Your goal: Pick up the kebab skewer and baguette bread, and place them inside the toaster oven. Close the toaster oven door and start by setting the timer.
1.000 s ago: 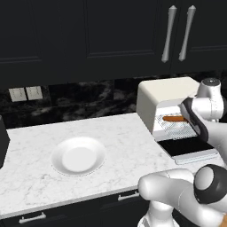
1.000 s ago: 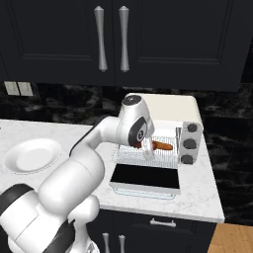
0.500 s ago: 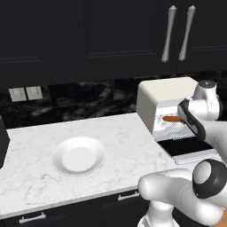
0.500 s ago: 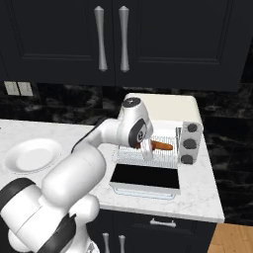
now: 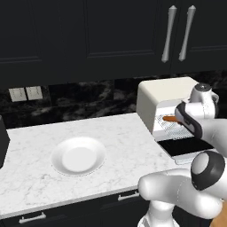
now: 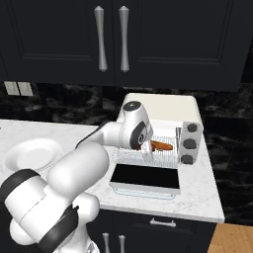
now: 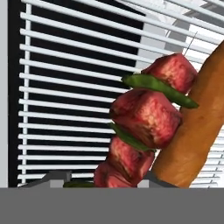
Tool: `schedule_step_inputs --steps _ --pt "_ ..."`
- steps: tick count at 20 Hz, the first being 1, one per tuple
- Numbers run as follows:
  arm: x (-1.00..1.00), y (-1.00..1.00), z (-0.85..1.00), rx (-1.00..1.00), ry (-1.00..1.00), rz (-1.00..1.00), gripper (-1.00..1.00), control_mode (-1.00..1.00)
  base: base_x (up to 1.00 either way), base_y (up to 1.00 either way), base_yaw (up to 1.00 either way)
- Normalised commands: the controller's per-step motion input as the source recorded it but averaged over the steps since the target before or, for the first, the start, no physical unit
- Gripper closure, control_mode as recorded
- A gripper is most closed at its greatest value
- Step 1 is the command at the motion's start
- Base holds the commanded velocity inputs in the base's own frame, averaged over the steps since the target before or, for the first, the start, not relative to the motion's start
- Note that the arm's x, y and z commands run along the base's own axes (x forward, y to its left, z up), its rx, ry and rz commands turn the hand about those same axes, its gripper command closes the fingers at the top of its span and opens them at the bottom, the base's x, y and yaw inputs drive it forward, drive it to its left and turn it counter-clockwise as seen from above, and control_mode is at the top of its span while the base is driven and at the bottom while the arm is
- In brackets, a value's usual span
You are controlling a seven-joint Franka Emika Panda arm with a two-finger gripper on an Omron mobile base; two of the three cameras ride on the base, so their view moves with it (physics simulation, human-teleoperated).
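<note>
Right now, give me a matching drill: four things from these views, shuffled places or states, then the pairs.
Things:
1. baguette bread
2. toaster oven door
3. plate
4. kebab skewer

Places or states:
A. folded down flat in front of the toaster oven
B. bare, on the marble counter
C. lying on the wire rack inside the oven
D. red chunks with green strips, close up at the pincer, beside the loaf

Pairs: 1-C, 2-A, 3-B, 4-D

The kebab skewer [image 7: 144, 127], red meat chunks with green slices between, stands close before the wire rack [image 7: 65, 87], touching the orange-brown baguette bread [image 7: 197, 127] beside it
</note>
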Motion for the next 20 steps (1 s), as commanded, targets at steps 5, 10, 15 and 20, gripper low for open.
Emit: schedule_step_inputs --steps 5,10,15,20 --pt "0.32 0.0 -0.02 0.0 0.0 0.0 1.0 -1.0 0.0 0.0 0.0" --pt "0.19 0.0 0.0 0.0 0.0 0.0 1.0 -1.0 0.0 0.0 0.0" --pt "0.09 0.0 -0.02 0.0 0.0 0.0 1.0 -1.0 0.0 0.0 0.0" --pt "0.0 0.0 -0.1 0.0 0.0 0.0 1.0 -1.0 0.0 0.0 0.0"
